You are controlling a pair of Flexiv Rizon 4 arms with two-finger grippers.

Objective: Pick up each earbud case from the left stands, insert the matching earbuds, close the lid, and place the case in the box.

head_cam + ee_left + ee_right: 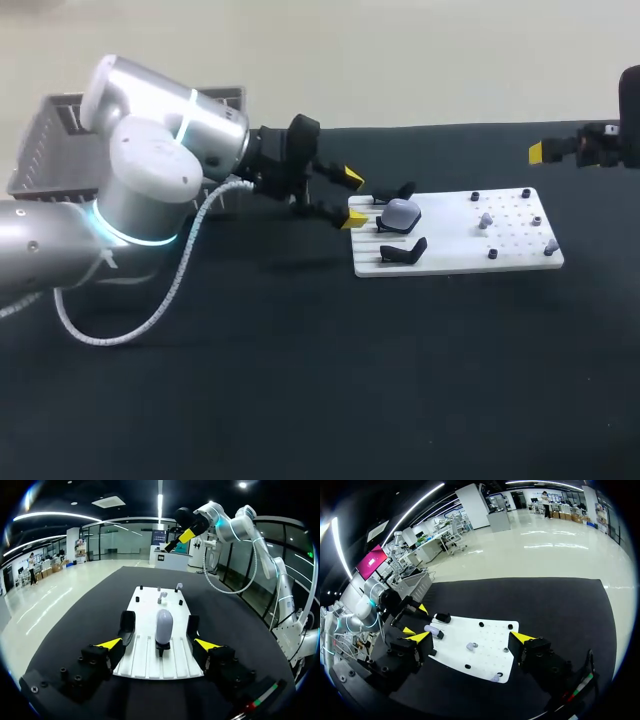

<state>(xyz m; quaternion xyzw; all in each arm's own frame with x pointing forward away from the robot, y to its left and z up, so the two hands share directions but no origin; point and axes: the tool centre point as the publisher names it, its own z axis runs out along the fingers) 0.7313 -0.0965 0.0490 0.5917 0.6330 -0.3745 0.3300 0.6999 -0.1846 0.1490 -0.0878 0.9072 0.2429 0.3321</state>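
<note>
Earbud case, pale grey-lilac, sits on the middle one of three black stands at the left end of a white board; the other two stands flank it. Two small pale earbuds lie in the board's right half among black pegs, one near the middle of that half, the other by its near right corner. The board lies on the dark table, right of the table's middle.

The left gripper hovers at the board's left edge, spread wide and gripping nothing. In the left wrist view the case stands just ahead of it, in line with the gap, touched by neither finger. The right gripper hangs above the table past the board's far right corner, likewise spread wide with nothing in it. A grey mesh box stands at the table's far left corner, partly hidden behind the left arm.
</note>
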